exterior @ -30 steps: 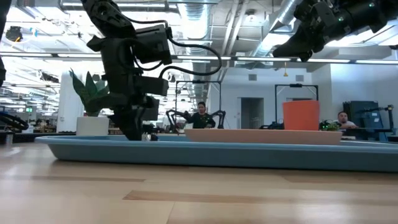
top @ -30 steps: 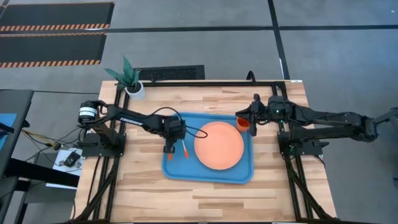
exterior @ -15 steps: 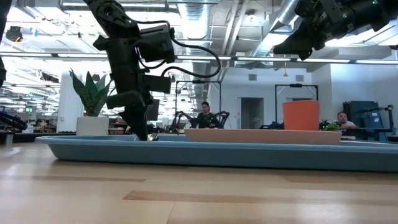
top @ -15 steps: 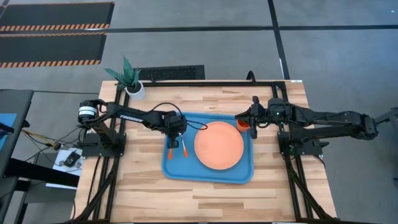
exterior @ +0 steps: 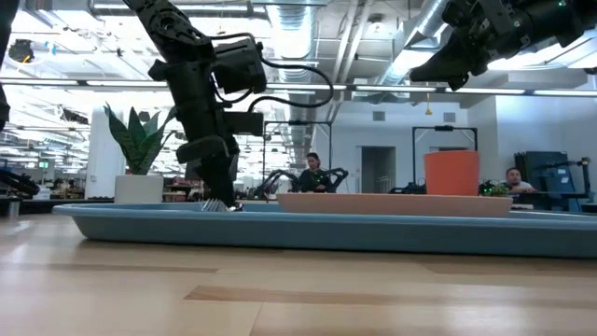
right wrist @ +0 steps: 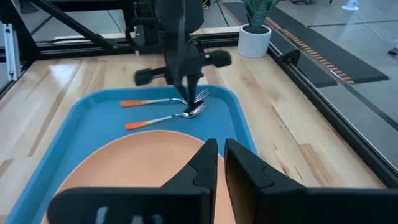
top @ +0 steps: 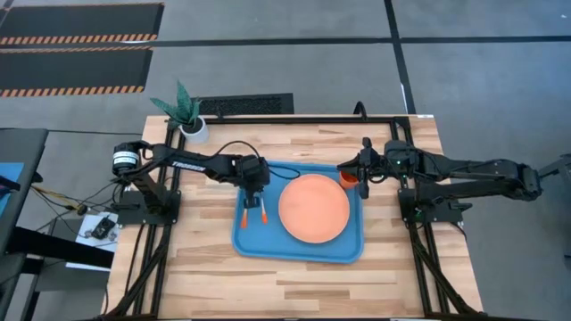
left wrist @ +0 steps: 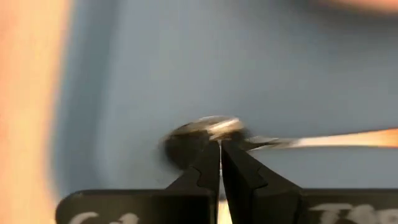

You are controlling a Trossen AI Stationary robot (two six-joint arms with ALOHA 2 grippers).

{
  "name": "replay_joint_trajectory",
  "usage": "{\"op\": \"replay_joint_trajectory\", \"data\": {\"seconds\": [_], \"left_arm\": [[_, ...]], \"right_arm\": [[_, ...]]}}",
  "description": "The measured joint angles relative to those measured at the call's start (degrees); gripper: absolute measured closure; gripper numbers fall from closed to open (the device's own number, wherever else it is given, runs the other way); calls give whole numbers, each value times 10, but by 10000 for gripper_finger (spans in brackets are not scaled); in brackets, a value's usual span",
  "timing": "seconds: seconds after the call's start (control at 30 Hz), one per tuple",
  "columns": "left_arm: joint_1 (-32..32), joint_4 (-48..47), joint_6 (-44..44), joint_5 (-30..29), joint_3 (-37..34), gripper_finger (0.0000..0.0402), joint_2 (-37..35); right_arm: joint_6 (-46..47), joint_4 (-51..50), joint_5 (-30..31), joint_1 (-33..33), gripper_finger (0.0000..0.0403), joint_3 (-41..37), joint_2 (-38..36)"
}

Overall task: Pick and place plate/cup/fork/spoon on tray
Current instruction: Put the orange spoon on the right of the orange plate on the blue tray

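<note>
Step in hand: all four items seemed to lie on the large rectangular blue plastic tray (top: 299, 251) already, so I judged the task close to its end; the left gripper (right wrist: 186, 91) stood low over the cutlery, at the tray's far-left part.
Left gripper: its two dark fingers (left wrist: 207, 163) were pressed together with almost no gap, their tips right at the silver bowl of the small orange-handled spoon (right wrist: 163, 119); nothing seemed to be held between them, though whether the tips touched the bowl I could not tell.
Fork: the small fork with silver tines and an orange handle (right wrist: 163, 100) lay in the tray just beside the spoon, on the side farther from the plate.
Plate: the large round salmon-orange plate (top: 313, 208) lay flat in the tray's middle and right part.
Cup: the small bright orange plastic cup (top: 348, 177) stood at the tray's far-right corner, just beside the plate.
Right gripper: the right gripper (top: 366, 167) hung above the tray's far-right corner near the cup, its fingers (right wrist: 201, 167) nearly closed on nothing.
Next move: probably the left arm should rise straight up and go away from the tray without dragging the spoon.
High view: it alone showed the whole arrangement on the tray.
Low view: it alone showed that the left gripper's tips reached down to about the height of the tray's rim.
Right wrist view: it alone separated fork and spoon clearly.
</note>
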Motion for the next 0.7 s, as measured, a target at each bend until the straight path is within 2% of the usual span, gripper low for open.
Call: {"op": "replay_joint_trajectory", "data": {"seconds": [0.1, 0.17, 0.23, 0.43, 0.7], "left_arm": [[-10, 22, 5, 89, 0, 402, 0], [-26, 36, 6, 122, 0, 401, 0], [-45, 58, 16, 123, -2, 401, 0], [-68, 71, 15, 81, -4, 401, 6], [-79, 55, 24, 95, 4, 401, 43]], "right_arm": [[0, 0, 0, 0, 349, 0, 0], [0, -1, 0, 0, 349, 0, 0], [0, -2, 0, 0, 349, 0, 0], [0, -2, 0, 0, 349, 0, 0], [0, -5, 0, 4, 349, 0, 0]]}}
